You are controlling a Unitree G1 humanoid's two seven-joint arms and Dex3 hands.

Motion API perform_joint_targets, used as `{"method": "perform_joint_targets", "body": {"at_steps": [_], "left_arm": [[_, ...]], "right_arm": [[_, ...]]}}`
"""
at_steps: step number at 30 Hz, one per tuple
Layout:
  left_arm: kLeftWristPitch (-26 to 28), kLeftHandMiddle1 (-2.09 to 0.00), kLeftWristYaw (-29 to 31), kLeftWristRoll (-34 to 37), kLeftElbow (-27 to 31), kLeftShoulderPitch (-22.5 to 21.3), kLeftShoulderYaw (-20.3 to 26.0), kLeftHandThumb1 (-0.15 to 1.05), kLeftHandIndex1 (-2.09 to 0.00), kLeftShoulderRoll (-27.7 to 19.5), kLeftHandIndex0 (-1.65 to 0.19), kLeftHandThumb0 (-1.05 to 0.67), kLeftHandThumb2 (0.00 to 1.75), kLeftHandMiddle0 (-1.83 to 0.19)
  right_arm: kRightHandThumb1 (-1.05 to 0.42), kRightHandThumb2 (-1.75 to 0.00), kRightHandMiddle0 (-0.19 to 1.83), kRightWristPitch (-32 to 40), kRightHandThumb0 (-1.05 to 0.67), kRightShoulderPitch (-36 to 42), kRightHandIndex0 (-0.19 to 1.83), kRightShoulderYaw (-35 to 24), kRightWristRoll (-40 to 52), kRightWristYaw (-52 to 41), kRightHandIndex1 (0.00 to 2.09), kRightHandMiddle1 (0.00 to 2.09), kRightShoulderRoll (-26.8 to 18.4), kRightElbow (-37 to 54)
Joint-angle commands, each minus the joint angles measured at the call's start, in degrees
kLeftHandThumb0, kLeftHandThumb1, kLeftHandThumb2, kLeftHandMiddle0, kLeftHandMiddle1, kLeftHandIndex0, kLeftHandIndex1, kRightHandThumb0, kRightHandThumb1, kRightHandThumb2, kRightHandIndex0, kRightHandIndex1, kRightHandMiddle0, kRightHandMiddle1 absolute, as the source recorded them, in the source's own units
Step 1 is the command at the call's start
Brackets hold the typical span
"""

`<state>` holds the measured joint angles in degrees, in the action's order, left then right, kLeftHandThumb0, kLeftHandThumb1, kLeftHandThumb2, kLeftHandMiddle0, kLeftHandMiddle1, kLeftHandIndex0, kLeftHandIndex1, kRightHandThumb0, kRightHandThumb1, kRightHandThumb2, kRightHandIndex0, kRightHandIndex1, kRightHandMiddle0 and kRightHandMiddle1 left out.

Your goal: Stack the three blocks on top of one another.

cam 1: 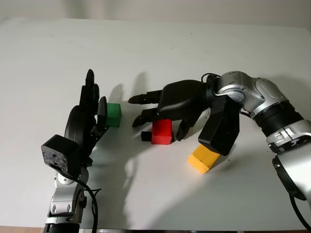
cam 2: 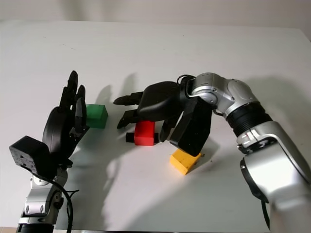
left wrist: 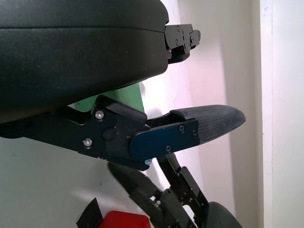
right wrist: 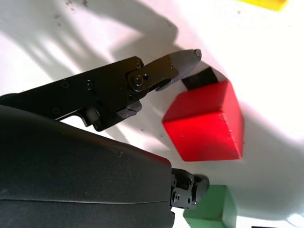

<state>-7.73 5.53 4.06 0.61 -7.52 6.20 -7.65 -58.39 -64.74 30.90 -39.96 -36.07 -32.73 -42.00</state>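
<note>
Bright overhead light, soft shadows right of left hand on white table (cam 1: 160, 43); wrist views blurry.

Solid green cube block (cam 1: 113, 114), plain, sat just beside the black left hand (cam 1: 89, 115). Solid red cube block (cam 1: 162, 131), plain, sat under the black right hand (cam 1: 167, 104). Yellow-orange block (cam 1: 204, 158), plain, in front of it. White matte tabletop (cam 1: 155, 53), unpatterned.

Left hand (cam 1: 89, 119) open, upright at the left; right hand (cam 1: 167, 104) open, mid-table.
</note>
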Motion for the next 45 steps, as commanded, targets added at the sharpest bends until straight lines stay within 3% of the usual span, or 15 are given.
{"method": "perform_joint_targets", "body": {"at_steps": [1, 5, 9, 14, 20, 26, 35, 41, 44, 45], "left_arm": [[-0.36, -0.05, 0.22, 0.21, 1.08, 0.74, 0.11, 1.05, -0.05, -0.07, 0.12, -0.76, 0.63, 0.10], [-0.82, -0.05, 0.68, 0.70, 0.60, 0.61, 0.27, 1.05, -0.05, -0.14, 0.13, -0.75, 0.63, 0.11], [-0.75, -0.05, 0.50, 0.46, 0.16, 0.28, 0.39, 1.05, -0.05, -0.24, 0.12, -0.75, 0.64, 0.11], [-0.46, -0.05, 0.65, 0.04, 0.04, 0.02, 0.47, 1.05, -0.06, -0.83, 0.12, -0.76, 0.65, 0.11], [-0.70, -0.06, 1.27, 0.91, 0.33, 0.20, 0.86, 1.05, -0.06, -1.03, 0.11, -0.75, 0.64, 0.09], [0.12, -0.06, 1.54, 1.22, 1.13, 0.83, 1.21, 1.05, -0.06, -1.30, 0.11, -0.76, 0.62, 0.08], [0.36, -0.06, 2.26, 1.35, 1.04, 0.67, 1.51, 1.05, -0.05, -1.95, 0.11, -0.77, 0.63, 0.08], [-0.91, -0.05, 2.96, 1.70, 0.16, 0.35, 1.89, 1.05, -0.06, -2.04, 0.11, -0.76, 0.63, 0.08], [-1.16, -0.05, 3.02, 1.76, -0.17, 0.25, 1.99, 1.05, -0.06, -2.02, 0.10, -0.75, 0.62, 0.08], [-1.00, -0.06, 2.94, 1.74, -0.09, 0.25, 1.98, 1.05, -0.06, -1.99, 0.10, -0.76, 0.62, 0.07]], "right_arm": [[-0.87, -0.04, -0.19, -0.31, -0.68, -1.93, -0.19, -0.91, 0.79, -0.45, 0.00, 0.03, -2.19, 1.76], [-0.86, -0.05, -0.19, 1.21, -0.77, -2.77, -0.19, -2.27, -0.24, -1.42, 0.00, 0.00, -6.07, 6.37], [-0.83, -0.04, -0.19, 4.83, -0.77, -1.20, -0.19, -5.83, 5.34, -4.02, 0.00, 0.00, -9.43, 8.98], [-0.87, -0.06, -0.19, 17.30, -0.80, 3.11, -0.19, -12.24, 16.58, -9.28, 0.00, 0.00, -11.25, 14.68], [-1.04, -0.15, -0.19, 27.68, -0.90, 11.98, -0.19, -21.24, 29.14, -5.49, 0.00, 0.00, -8.78, 14.76], [-1.05, -0.49, -0.18, 33.85, -0.84, 24.14, -0.19, -28.48, 33.81, 6.99, 0.00, 0.03, -3.34, 16.87], [-1.05, -0.73, -0.18, 41.52, -0.74, 37.61, -0.19, -31.18, 35.98, 16.47, 0.00, 0.02, 4.46, 25.22], [-1.05, -0.69, -0.17, 48.05, -0.74, 43.05, -0.18, -33.51, 40.96, 13.92, 0.01, 0.04, 4.33, 34.24], [-1.05, -0.52, -0.19, 52.29, -0.74, 44.49, -0.19, -35.47, 45.45, 9.15, 0.00, 0.01, 2.31, 39.20], [-1.05, -0.35, -0.16, 53.68, -0.77, 44.86, -0.19, -36.08, 45.53, 8.25, 0.00, 0.03, 1.05, 41.28]]}}
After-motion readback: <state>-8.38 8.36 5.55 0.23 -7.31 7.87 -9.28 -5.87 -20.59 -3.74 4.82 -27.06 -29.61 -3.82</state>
